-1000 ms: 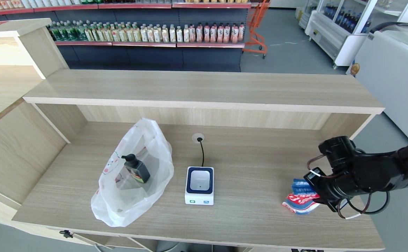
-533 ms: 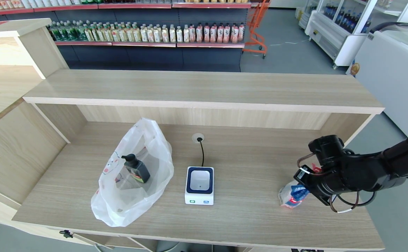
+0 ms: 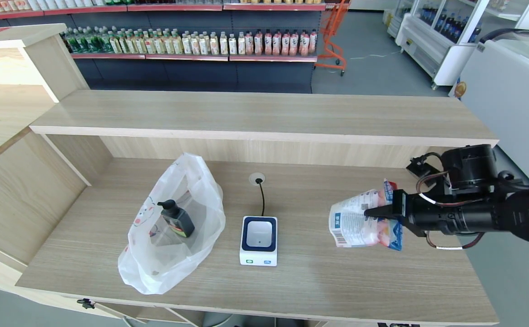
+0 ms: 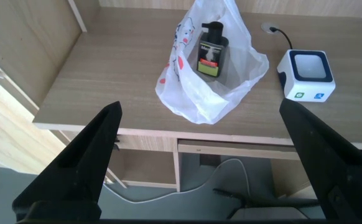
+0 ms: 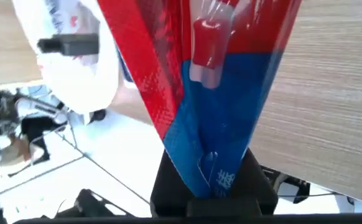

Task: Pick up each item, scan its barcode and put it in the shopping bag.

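Head view: the right end effector (image 3: 379,211) pinches a snack packet (image 3: 357,222) above the surface (image 3: 318,281), between the scanner (image 3: 259,240) and the right edge. The shopping bag (image 3: 155,259), holding a pump bottle (image 3: 177,220), lies nearer the left edge. The left end effector (image 4: 196,115) gapes wide.

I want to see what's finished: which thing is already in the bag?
The dark pump bottle: it sits inside the white shopping bag. The red and blue pouch is outside it, held in the right gripper.
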Robot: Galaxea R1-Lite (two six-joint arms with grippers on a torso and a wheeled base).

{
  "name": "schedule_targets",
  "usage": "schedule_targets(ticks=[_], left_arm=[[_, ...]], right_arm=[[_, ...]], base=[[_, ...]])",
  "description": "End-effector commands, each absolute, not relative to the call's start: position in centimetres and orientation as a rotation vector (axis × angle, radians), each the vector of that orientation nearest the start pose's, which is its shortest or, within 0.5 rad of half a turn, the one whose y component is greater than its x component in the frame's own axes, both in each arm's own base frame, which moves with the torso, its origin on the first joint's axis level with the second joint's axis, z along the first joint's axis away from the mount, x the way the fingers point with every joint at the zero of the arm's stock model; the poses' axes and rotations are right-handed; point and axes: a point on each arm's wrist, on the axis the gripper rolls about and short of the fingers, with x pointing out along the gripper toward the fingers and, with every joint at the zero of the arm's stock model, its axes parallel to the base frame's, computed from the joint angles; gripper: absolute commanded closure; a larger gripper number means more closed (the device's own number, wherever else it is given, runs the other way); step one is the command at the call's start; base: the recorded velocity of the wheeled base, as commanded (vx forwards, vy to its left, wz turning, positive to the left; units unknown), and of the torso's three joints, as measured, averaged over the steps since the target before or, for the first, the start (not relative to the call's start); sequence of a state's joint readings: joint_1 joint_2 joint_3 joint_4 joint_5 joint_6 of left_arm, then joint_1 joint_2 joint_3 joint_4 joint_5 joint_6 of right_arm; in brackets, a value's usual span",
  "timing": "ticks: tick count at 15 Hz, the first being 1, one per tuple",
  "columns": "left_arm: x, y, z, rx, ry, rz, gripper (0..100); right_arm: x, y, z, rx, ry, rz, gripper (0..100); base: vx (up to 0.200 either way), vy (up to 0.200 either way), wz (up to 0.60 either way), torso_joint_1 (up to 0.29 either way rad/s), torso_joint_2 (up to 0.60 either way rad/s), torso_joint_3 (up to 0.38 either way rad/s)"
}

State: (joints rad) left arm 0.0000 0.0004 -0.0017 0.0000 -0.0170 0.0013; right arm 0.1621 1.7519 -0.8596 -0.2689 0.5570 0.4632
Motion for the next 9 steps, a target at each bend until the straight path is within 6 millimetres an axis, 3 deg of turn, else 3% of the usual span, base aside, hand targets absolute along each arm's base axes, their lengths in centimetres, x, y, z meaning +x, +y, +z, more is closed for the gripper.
schedule_targets(ticks=[1,4,9], left_arm=[[-2.3,0.0,7.6,0.002,-0.002,-0.017,0],[-2.3,0.0,7.6,0.002,-0.002,-0.017,0],[-2.3,0.0,7.6,0.002,-0.002,-0.017,0]], right_arm=[[26.8,4.6,18.7,0.497,0.640,0.771,100],[24.6,5.1,20.1,0.512,0.629,1.005,100],[22.0,7.2,20.4,0.496,0.661,1.190,100]], base=[[0.000,0.000,0.00,0.000,0.00,0.000],[0.000,0.000,0.00,0.000,0.00,0.000],[0.000,0.000,0.00,0.000,0.00,0.000]])
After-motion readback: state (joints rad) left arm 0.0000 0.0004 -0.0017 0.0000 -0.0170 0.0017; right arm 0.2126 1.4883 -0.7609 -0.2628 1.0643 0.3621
